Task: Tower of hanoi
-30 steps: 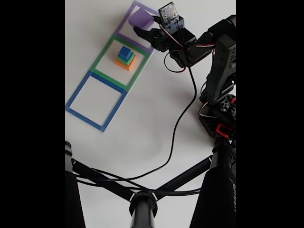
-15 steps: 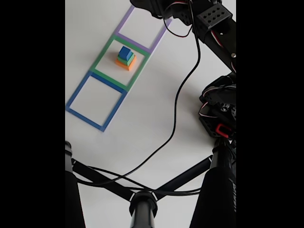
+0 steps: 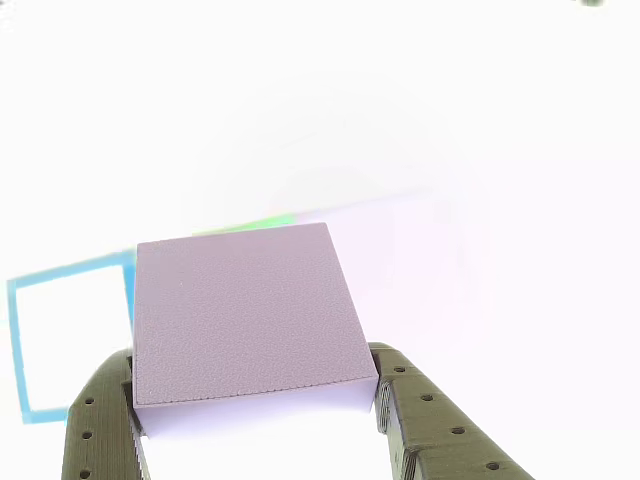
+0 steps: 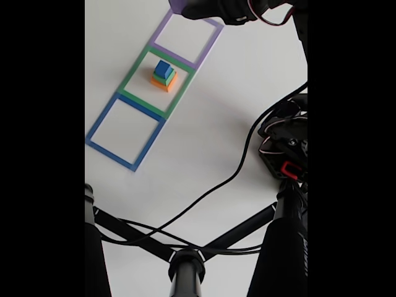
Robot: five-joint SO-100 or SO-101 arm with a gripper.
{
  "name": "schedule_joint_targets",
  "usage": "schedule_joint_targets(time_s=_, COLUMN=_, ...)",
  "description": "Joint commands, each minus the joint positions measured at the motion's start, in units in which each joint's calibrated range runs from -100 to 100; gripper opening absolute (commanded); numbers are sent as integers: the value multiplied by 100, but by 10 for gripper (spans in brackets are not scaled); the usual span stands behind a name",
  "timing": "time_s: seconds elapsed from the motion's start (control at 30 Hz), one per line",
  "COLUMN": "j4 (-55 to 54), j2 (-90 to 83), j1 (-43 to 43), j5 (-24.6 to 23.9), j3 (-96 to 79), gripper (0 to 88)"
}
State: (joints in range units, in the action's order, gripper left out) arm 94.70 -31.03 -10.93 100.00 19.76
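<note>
Gripper [image 3: 255,420] clamped on purple cube [image 3: 245,315], olive fingers [image 3: 100,420] pressing both side faces, cube held up off white table [image 4: 204,124]. In fixed view, cube corner [image 4: 177,5] peeks at 12 o'clock edge, above purple outline [image 4: 162,31]. Blue cube [image 4: 163,68] on green cube [image 4: 167,78] on orange cube [image 4: 162,85], stacked inside green outline [image 4: 133,71]. Blue outline [image 4: 102,120] at 7 o'clock from stack.
</note>
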Motion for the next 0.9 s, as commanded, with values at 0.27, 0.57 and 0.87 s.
schedule_joint_targets(time_s=0.27, j4=295, j2=-212, j1=1563, j5=0, j3=543, gripper=170)
schedule_joint_targets(time_s=0.57, j4=-782, j2=-260, j1=2589, j5=0, j3=-785, gripper=171)
schedule_joint_targets(time_s=0.87, j4=-4904, j2=-817, j1=2943, j5=0, j3=-5094, gripper=174)
